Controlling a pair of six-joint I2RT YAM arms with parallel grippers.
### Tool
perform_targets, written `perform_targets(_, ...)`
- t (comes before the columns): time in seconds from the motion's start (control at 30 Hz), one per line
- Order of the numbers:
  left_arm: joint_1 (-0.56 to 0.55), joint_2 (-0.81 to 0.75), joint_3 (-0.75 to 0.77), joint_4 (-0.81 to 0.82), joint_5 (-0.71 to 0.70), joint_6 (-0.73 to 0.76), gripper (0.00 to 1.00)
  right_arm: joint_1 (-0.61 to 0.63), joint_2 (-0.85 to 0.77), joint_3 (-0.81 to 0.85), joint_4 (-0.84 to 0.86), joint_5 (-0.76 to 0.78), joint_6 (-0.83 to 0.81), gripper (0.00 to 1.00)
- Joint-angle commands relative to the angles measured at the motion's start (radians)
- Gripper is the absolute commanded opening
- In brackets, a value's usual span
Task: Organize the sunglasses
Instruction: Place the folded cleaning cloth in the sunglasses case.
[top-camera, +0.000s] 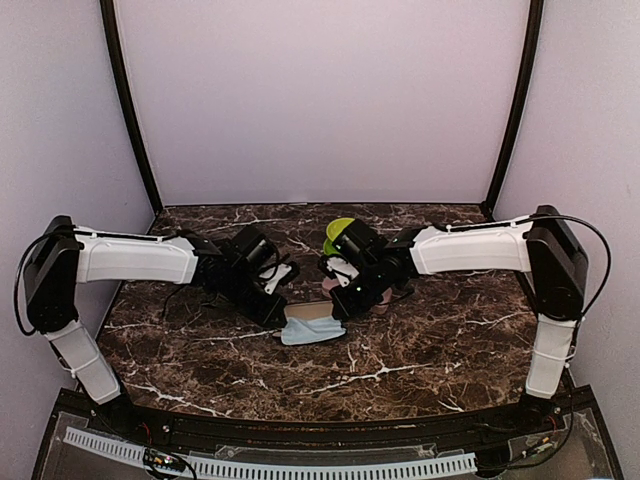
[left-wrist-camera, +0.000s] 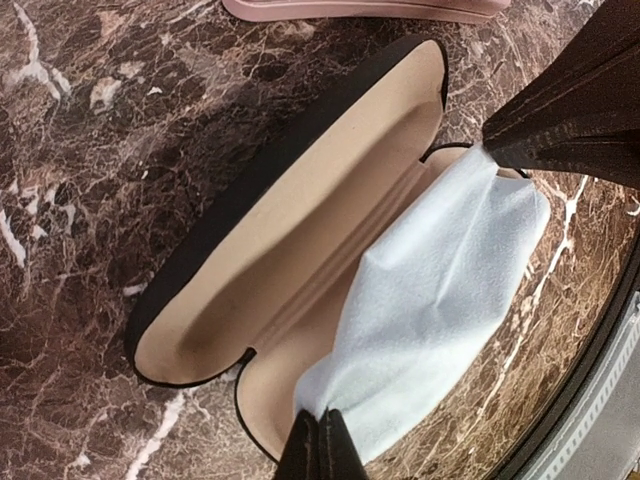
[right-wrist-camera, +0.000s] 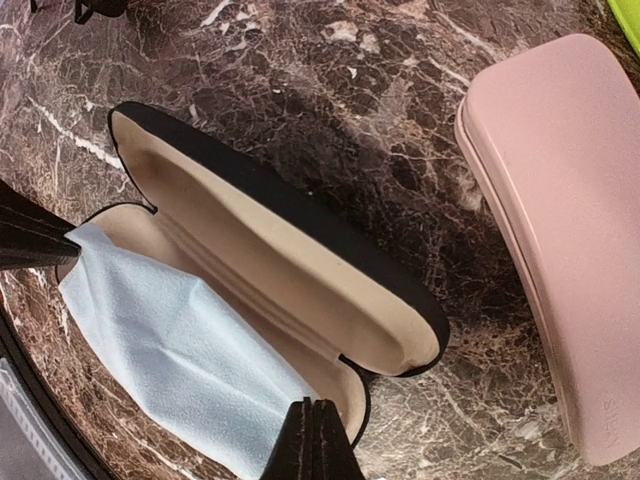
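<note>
Cloth, not glasses, is what both arms are busy with over the dark marbled worktop (top-camera: 450, 330). The black case (left-wrist-camera: 300, 230) lies open with its beige lining up. A pale blue cleaning cloth (left-wrist-camera: 450, 290) sprawls across its lower half and over the rim. The left hand (left-wrist-camera: 320, 450) is closed tight, with one corner of the cloth drawn to a point between its fingers. The right hand (right-wrist-camera: 313, 445) is closed the same way on the far end (the cloth tapers toward each hand, which is why I read both as pinching it). Held at two ends like that, I'd guess the cloth is being lifted clear or spread flat so the case can take a pair. The pink case (right-wrist-camera: 560, 230) sits shut near the black one, not touching it. As for the sunglasses, I cannot pick out either pair with any certainty. The open case holds none, and a thin black scrap at the top left edge of the right wrist view may be a frame, but it is too cropped to say. The overhead view shows the arms reaching in from either side and a lime-green object (top-camera: 338, 232) behind the right wrist, yet the arms leave most of the case in view. Only the wrist views show the lining, the cloth's corners and the grips up close.
</note>
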Motion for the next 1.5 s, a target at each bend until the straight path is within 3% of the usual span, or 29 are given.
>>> perform_targets(0.0,0.008,0.014,0.036,-0.034,-0.013,0.019,0.00,-0.006,0.012,0.027,0.003,-0.001,-0.006,0.00)
perform_targets(1.47,0.033,0.061,0.103,-0.071,-0.016,0.055,0.00,-0.011,0.016,0.022,-0.008,-0.007,0.001,0.00)
